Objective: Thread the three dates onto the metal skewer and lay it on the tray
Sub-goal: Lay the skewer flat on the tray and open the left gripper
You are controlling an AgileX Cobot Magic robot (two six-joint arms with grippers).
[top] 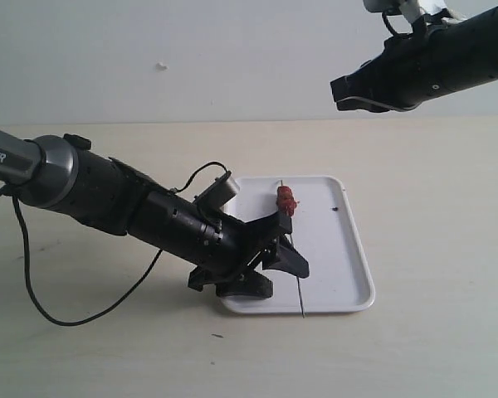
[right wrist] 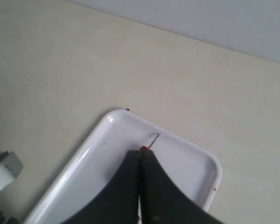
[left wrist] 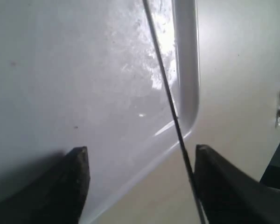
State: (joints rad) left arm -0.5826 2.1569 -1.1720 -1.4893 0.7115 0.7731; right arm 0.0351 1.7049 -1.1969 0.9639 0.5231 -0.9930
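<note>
Fingers (left wrist: 79,182) apart astride skewer (left wrist: 168,93) along tray (top: 349,249)

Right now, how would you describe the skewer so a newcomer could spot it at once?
Find the white tray on the beige table. Lying lengthwise along it is the skewer, a very thin grey metal rod whose tip pokes past the tray's near rim. Unlike anything nearby, it carries a clump of dark red dates near its far end.

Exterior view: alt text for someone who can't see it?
A metal skewer, red-brown dates bunched near its far end, lies on a white tray, its near tip past the rim. The left gripper sits low at the tray's near edge, open fingers either side of the skewer; the right gripper hangs shut, high above the table.
</note>
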